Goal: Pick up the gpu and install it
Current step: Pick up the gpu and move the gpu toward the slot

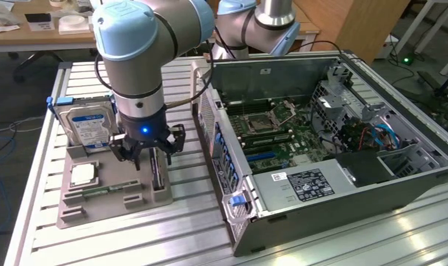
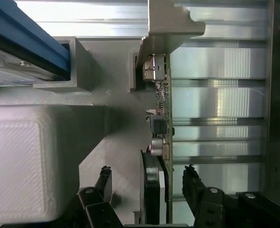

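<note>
The gpu (image 1: 159, 180) stands on edge in a slot of the grey holder (image 1: 76, 213) on the slatted table. It is a thin dark card. In the wrist view the gpu (image 2: 166, 109) is seen edge-on, with its green board, small components and silver end bracket (image 2: 171, 23). My gripper (image 1: 151, 158) hangs just above it on the grey and blue arm. Here the gripper (image 2: 147, 170) is open. One black finger (image 2: 102, 183) and the other finger (image 2: 193, 183) flank the card without touching it.
A hard drive (image 1: 87, 124) with a blue-white label stands at the holder's far end. A white square part (image 1: 84, 174) and a memory stick (image 1: 106, 190) lie in the holder. The open computer case (image 1: 320, 138) sits on the exterior view's right, its motherboard exposed. A second arm (image 1: 261, 22) stands behind.
</note>
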